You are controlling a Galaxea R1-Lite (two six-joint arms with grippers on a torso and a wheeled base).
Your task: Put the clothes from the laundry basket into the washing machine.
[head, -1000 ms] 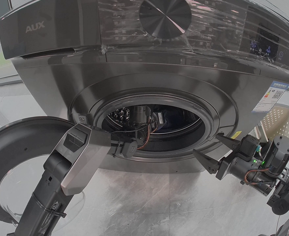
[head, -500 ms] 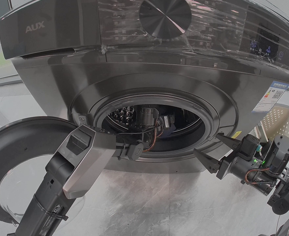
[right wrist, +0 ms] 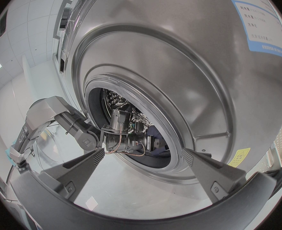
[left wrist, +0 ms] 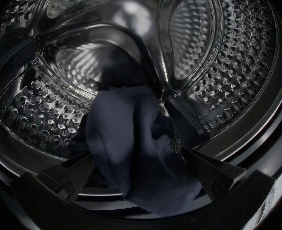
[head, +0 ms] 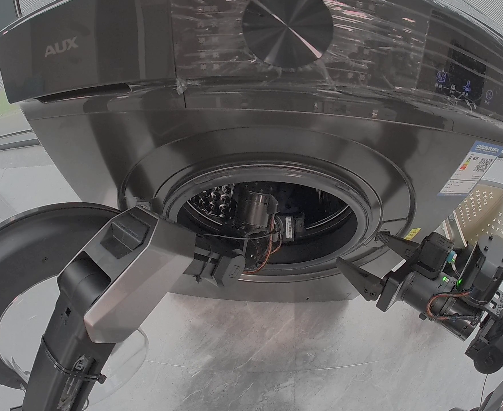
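Positioned inside the washing machine [head: 263, 138] drum [left wrist: 227, 64], the left gripper [left wrist: 137, 154] has its fingers spread wide, with a dark blue garment [left wrist: 131, 134] lying between them, unpinched. The right gripper [head: 357, 248] hangs outside, open and empty, near the laundry basket [head: 491, 212].

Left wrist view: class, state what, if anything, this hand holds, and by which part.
Nothing is gripped. The left hand is open inside the drum. The dark blue garment lies loose between its spread fingers, and neither pinches it.
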